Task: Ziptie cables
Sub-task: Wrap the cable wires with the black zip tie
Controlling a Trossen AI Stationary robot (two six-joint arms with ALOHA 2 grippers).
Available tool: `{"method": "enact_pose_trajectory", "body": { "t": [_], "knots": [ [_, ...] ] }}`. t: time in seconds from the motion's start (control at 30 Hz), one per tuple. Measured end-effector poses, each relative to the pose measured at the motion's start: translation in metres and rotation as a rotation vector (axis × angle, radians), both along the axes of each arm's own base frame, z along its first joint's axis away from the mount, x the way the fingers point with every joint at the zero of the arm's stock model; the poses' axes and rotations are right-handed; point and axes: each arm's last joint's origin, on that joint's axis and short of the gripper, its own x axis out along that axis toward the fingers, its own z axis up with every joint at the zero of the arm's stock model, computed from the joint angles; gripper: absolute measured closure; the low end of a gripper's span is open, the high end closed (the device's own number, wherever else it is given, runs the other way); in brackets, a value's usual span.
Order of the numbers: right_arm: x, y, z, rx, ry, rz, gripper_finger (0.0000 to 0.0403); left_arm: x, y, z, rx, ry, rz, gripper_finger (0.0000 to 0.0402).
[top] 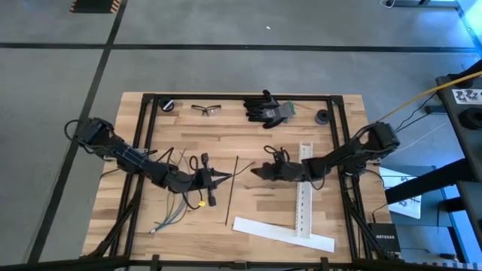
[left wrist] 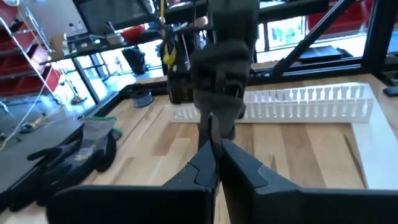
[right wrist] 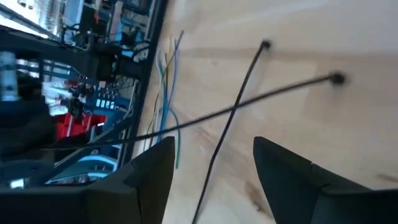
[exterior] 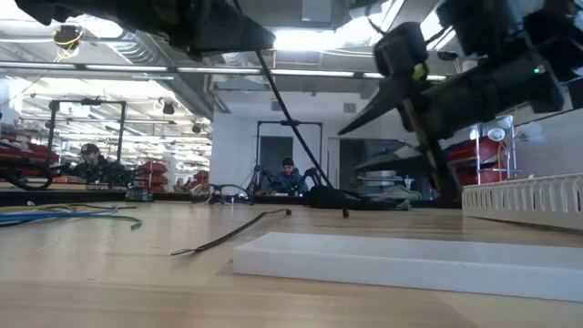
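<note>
Several thin cables point(top: 175, 207) lie limp on the wooden table at the left; they also show in the right wrist view point(right wrist: 166, 81). One black ziptie point(top: 232, 192) lies flat on the table in the middle. A second ziptie point(top: 239, 172) sticks out of my left gripper point(top: 224, 178), which is shut on it. It crosses above the lying ziptie point(right wrist: 230, 124). My right gripper point(top: 256, 172) hangs open just beyond the held ziptie's free end, facing the left gripper. Nothing is between its fingers point(right wrist: 214, 168). My left gripper pinches one end of the ziptie point(left wrist: 209, 127) between its two shut fingertips. The fingers come nearly level from the table's left side and lie along the strip. The ziptie runs on toward the right gripper, slanting down, with its head end point(right wrist: 336, 79) free near the tabletop.
A white perforated strip point(top: 305, 188) stands right of centre and a flat white strip point(top: 282, 233) lies near the front edge. Black gloves point(top: 267, 109), safety glasses point(top: 206, 109) and two small black round things point(top: 324, 117) sit along the far edge. People sit in the room behind.
</note>
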Motion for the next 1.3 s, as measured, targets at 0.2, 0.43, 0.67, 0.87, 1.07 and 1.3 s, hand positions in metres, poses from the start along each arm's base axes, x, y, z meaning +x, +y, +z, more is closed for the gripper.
{"method": "enact_pose_trajectory", "body": {
  "t": [0.2, 0.43, 0.67, 0.87, 1.07, 1.3],
  "knots": [
    [0.016, -0.006, -0.018, 0.12, 0.046, -0.057, 0.0198, 0.0, -0.001, 0.0, 0.005, 0.0, -0.035, 0.0402],
    [0.035, -0.018, -0.023, 0.162, 0.032, -0.102, 0.0198, 0.0, -0.002, 0.001, -0.002, -0.005, -0.039, 0.0402],
    [0.037, -0.022, -0.025, 0.104, 0.079, -0.032, 0.0198, -0.002, -0.006, -0.002, 0.009, 0.021, -0.066, 0.0402],
    [0.032, -0.028, 0.005, -0.21, 0.088, 0.123, 0.0198, -0.003, -0.007, -0.005, -0.007, 0.044, -0.069, 0.04],
    [0.011, -0.033, 0.019, -0.433, 0.296, 0.204, 0.0198, -0.003, 0.012, -0.024, -0.132, 0.194, 0.037, 0.0355],
    [0.002, -0.033, 0.015, -0.608, 0.436, 0.333, 0.0198, 0.003, 0.029, -0.054, -0.328, 0.387, -0.002, 0.0265]
  ]
}}
